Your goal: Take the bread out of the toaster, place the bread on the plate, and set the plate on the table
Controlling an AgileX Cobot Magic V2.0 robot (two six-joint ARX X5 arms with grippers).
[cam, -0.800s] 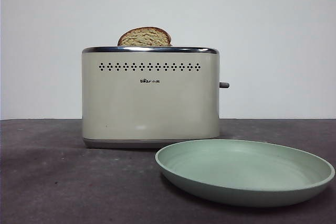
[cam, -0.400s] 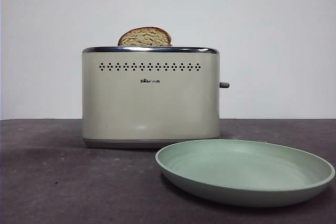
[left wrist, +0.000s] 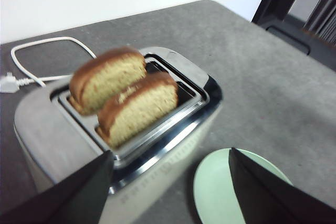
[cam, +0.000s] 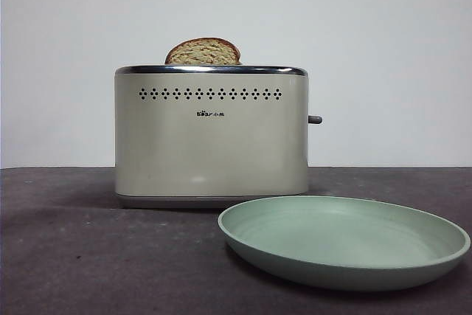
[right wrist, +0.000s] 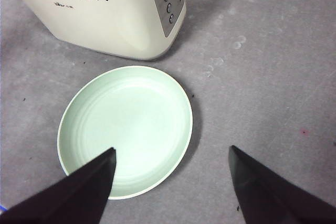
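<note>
The bread (left wrist: pixel 139 109) is standing upright in the near slot of the toaster (cam: pixel 211 138), its tan crumb flecked and its crust brown, a second slice (left wrist: pixel 107 78) standing in the far slot beside it; from the front, one domed top (cam: pixel 203 52) is peeking over the chrome rim. The cream toaster is sitting boxy and smooth on the matte grey-brown table (cam: pixel 88 256). The mint-green plate (cam: pixel 344 240), round and shallow with a raised rim, is lying empty near and right of it, not touching. The left gripper (left wrist: pixel 168 182) is hovering above the toaster, jaws spread. The right gripper (right wrist: pixel 170 182) is hanging over the plate's edge, jaws spread too
</note>
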